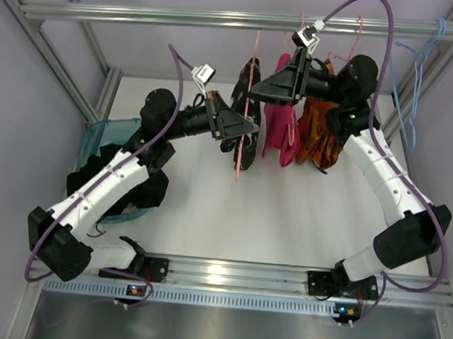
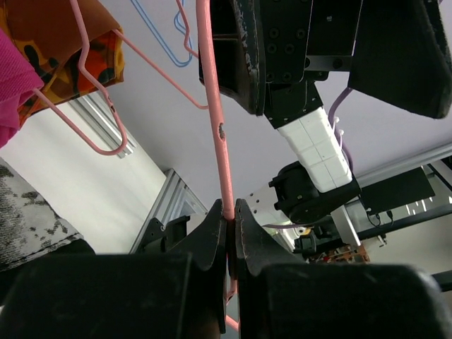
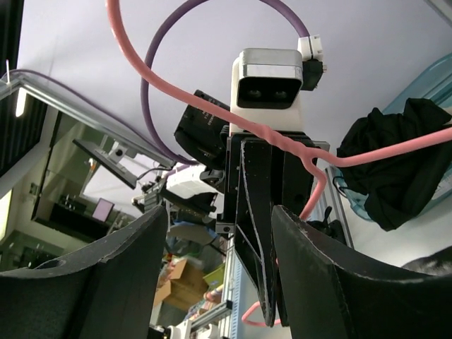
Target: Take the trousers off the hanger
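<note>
Left gripper clenched on straight bar of thin pale-pink wire hanger. Right gripper released, jaws apart, just beside hanger. Black white-speckled fabric trousers hang on hanger.

Pale lilac walls and an aluminium frame enclose a white tabletop, seemingly evenly lit.

The hanger is smooth pink-coated wire, chipped in one spot; the trousers are matt speckled cloth.
</note>
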`<move>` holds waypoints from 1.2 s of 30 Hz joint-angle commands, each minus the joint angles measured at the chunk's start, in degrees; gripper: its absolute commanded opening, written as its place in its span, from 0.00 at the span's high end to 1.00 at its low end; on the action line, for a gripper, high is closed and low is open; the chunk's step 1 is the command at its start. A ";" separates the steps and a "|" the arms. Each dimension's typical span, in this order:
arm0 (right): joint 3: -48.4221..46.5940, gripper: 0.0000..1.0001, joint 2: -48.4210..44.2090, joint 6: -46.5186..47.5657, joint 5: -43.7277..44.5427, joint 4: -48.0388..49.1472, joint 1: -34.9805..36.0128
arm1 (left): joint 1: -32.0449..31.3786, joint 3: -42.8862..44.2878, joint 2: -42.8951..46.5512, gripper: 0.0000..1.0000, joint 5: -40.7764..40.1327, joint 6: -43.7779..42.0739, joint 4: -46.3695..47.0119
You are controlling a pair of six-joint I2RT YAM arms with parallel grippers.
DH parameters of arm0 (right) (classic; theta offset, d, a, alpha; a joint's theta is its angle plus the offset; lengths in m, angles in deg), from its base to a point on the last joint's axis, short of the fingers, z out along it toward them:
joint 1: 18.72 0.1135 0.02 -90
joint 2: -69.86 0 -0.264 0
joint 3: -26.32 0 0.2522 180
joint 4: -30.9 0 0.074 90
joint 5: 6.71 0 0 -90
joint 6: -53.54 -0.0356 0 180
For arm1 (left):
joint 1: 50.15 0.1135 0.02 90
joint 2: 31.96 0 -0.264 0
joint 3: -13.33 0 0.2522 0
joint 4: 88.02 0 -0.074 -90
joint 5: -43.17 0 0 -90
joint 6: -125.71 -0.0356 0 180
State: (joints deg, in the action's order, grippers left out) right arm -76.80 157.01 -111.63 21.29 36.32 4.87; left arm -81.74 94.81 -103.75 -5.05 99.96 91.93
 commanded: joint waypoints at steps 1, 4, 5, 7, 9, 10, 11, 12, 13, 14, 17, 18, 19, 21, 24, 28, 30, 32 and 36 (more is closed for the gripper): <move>-0.38 0.38 -0.05 0.03 1.53 4.64 2.24 | 0.13 4.96 2.44 1.00 0.06 -4.75 13.09; 1.46 0.40 -0.67 1.51 2.75 3.07 2.60 | 0.22 4.52 3.06 1.00 -0.47 -4.66 13.09; 2.08 0.45 -1.45 2.31 3.54 2.19 2.60 | 0.39 4.09 3.15 1.00 -0.56 -4.40 13.09; 4.10 0.53 -2.51 5.28 5.91 1.39 2.86 | 1.18 3.47 3.67 1.00 -1.26 -3.08 13.09; 6.20 0.59 -4.53 6.70 8.54 0.07 2.95 | 1.97 2.94 4.02 1.00 -1.44 -2.29 13.18; 6.65 0.60 -5.23 8.28 9.26 -0.54 2.77 | 2.67 2.68 4.55 1.00 -1.70 -2.20 13.18; 7.18 0.60 -6.28 8.73 10.13 -1.33 2.69 | 2.85 2.50 4.90 1.00 -1.79 -2.20 13.18; 8.05 0.60 -6.56 8.82 11.45 -1.60 2.60 | 3.03 2.41 5.08 1.00 -1.70 -2.28 13.18; 8.32 0.60 -6.73 8.91 11.98 -1.69 2.51 | 2.94 2.33 5.43 1.00 -1.70 -2.20 13.18; 8.33 0.59 -6.47 8.47 12.07 -1.52 2.60 | 2.94 2.33 5.43 1.00 -1.35 -2.11 13.18; 8.24 0.59 -5.07 6.45 12.34 0.94 2.68 | 2.94 1.89 5.78 1.00 -1.35 -2.20 13.18; 7.80 0.59 -4.72 6.27 12.43 2.25 2.95 | 2.94 1.80 5.78 1.00 -1.44 -2.28 13.18; 7.63 0.59 -4.28 5.66 12.51 2.96 3.47 | 2.85 1.62 5.87 1.00 -1.44 -2.29 13.18; 7.36 0.58 -2.78 4.96 12.86 5.50 4.18 | 2.85 1.01 6.22 1.00 -1.96 -2.29 13.18; 6.22 0.57 -0.41 3.73 13.83 7.10 5.06 | 2.94 0.57 6.31 1.00 -2.49 -2.20 13.18; 3.32 0.57 2.31 3.02 13.75 8.68 5.76 | 2.85 0.39 6.49 1.00 -2.67 -2.37 13.18; 2.09 0.57 2.76 3.19 13.66 8.59 6.81 | 2.85 0.48 6.49 1.00 -2.58 -2.20 13.18; 1.74 0.59 3.20 3.20 13.83 8.51 7.60 | 2.85 0.30 6.49 1.00 -2.58 -2.28 13.18; 2.09 0.74 3.46 1.71 13.92 9.03 9.62 | 2.94 -1.10 7.10 1.00 -2.76 -2.64 13.18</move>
State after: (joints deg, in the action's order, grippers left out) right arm -71.29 160.79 -108.92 34.63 40.75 12.19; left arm -78.81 92.91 -100.84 -7.45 101.82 91.08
